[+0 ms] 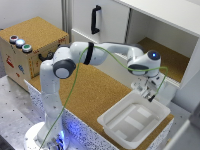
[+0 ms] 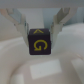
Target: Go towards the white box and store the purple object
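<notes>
Standing at the far side of the exterior view: large white cabinet (image 1: 107,20) with black handle (image 1: 95,19), one door hanging open on a cork-lined shelf. Sitting at the exterior view's left: cork-covered box (image 1: 32,42) carrying coloured buttons on top. Running beneath the arm: cork tabletop (image 1: 95,95).

Resting at the near right end of that tabletop: the white box (image 1: 134,119), shallow, sloped walls, flared rim, flat floor, showing nothing inside in the exterior view.

Reaching from its base at the near left across to the right: arm, with the claw (image 1: 150,95) hanging just above the far rim of the white box.

Riding in the claw: the purple object (image 2: 39,43), a small dark cube bearing yellow markings, a letter resembling G on the face turned toward the wrist camera. Claw clamping on it, fingers (image 2: 20,22) pressing two opposite flat sides, with white plastic of the tub filling the wrist view underneath.

Handling assessment: appearing rigid and very light, unlikely to deform or break. Flat parallel faces offering the sound grip, centred on opposite sides as at present; edge or corner holds judged liable to twist out. Surface seeming smooth, so slipping under a loose hold remaining possible. Release from low height judged advisable, bouncing off the flat floor being the main risk.
</notes>
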Controlling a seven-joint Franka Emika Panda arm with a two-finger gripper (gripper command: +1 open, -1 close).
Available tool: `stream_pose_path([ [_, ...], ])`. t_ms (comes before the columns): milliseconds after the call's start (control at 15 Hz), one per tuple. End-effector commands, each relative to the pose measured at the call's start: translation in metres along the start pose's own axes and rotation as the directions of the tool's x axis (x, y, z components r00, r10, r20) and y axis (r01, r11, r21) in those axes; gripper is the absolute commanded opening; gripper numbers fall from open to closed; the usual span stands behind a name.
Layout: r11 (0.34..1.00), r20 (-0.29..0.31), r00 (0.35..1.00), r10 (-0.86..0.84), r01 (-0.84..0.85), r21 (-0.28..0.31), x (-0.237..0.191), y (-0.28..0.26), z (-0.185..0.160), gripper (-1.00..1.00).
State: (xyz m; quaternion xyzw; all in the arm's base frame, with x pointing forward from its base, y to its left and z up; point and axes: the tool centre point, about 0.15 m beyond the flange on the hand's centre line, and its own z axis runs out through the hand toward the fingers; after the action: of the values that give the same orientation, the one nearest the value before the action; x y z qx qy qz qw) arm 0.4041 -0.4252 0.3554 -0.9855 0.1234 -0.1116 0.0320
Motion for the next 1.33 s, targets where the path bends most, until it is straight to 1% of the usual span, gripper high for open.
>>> stream_pose_path([
  [0, 0.995, -0.050, 0.999, -0.006, 0.002, -0.096, -0.024, 0.009, 0.067, -1.00],
  [67, 0.993, -0.027, 0.999, -0.022, 0.018, -0.116, -0.020, 0.008, 0.086, -1.00],
  [333, 0.990, 0.076, 0.997, -0.013, 0.024, -0.138, -0.013, 0.025, 0.142, -1.00],
  [600, 0.989, 0.097, 0.995, -0.022, 0.036, -0.147, -0.008, 0.028, 0.155, -1.00],
  [667, 0.987, 0.077, 0.997, -0.030, 0.042, -0.153, -0.008, 0.026, 0.147, 1.00],
  [867, 0.985, 0.017, 0.995, -0.102, 0.103, -0.140, -0.015, 0.006, 0.096, 1.00],
  [1000, 0.986, -0.001, 0.993, -0.120, 0.119, -0.115, -0.024, -0.005, 0.067, 1.00],
  [1067, 0.984, -0.001, 0.991, -0.134, 0.133, -0.116, -0.026, -0.014, 0.056, 1.00],
  [1267, 0.983, -0.061, 0.983, -0.175, 0.171, -0.063, -0.017, -0.045, 0.015, 1.00],
])
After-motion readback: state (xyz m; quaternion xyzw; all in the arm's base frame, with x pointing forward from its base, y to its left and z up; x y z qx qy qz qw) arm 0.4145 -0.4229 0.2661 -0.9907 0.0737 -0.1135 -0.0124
